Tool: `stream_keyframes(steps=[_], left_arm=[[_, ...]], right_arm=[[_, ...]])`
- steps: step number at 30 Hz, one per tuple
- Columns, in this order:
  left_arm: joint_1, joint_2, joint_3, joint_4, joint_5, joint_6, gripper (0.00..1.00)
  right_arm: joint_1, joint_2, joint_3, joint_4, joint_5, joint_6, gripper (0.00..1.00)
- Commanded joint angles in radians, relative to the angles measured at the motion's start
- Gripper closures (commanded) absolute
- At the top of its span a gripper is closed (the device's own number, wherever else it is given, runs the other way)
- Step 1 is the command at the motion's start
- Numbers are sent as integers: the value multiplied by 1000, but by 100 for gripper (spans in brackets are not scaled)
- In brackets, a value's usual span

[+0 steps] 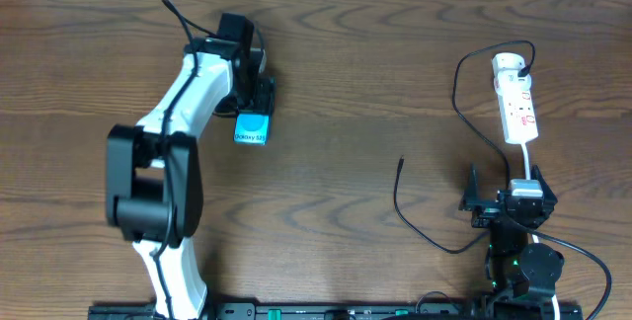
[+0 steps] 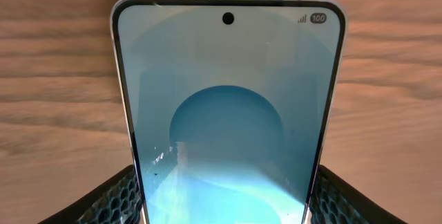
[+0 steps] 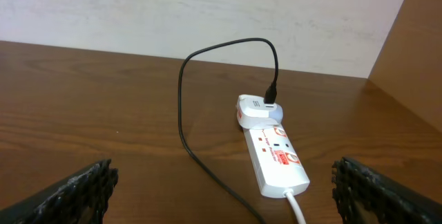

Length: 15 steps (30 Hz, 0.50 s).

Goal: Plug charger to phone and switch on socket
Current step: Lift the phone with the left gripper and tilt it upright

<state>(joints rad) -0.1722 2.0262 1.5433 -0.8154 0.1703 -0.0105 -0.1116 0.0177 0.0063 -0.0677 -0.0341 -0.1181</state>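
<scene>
The phone (image 1: 252, 128) is held above the table at the upper left, its teal-and-white screen lit. My left gripper (image 1: 253, 91) is shut on the phone; in the left wrist view the phone (image 2: 228, 106) fills the frame between my fingers (image 2: 228, 200). The white socket strip (image 1: 516, 100) lies at the right, with a white adapter at its far end; it also shows in the right wrist view (image 3: 274, 156). The black charger cable (image 1: 464, 113) runs from the adapter and loops to its free plug tip (image 1: 401, 161). My right gripper (image 1: 509, 201) is open and empty, just in front of the socket.
The socket's white cord (image 1: 533, 167) runs back under my right arm. A pale wall borders the table's far edge (image 3: 207, 10).
</scene>
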Motion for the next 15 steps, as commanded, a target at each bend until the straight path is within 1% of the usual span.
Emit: stream_keyframes(steps=[1,4,8,10,12,15], left_arm=[[3,-93,0,-7,33,-65,93],[3,-138,0,-14,33,-127,93],[3,-199,0,-18,96,-186,93],[3,-225,0,-18,112,-261,93],[3,-249,0,-21,120,-365,93],[3,-270,0,-32,181,-492,92]], right_arm=[[14,-3,-1,-4,-10,-11,1],[14,-3,-1,-4,-10,-11,1],[14,-3,-1,-4,-10,-11,1],[14,-3,-1,-4,-10,-11,1],[14,-3,-1,-4,-10,-11,1],[14,-3,-1,-4,-10,-11,1]])
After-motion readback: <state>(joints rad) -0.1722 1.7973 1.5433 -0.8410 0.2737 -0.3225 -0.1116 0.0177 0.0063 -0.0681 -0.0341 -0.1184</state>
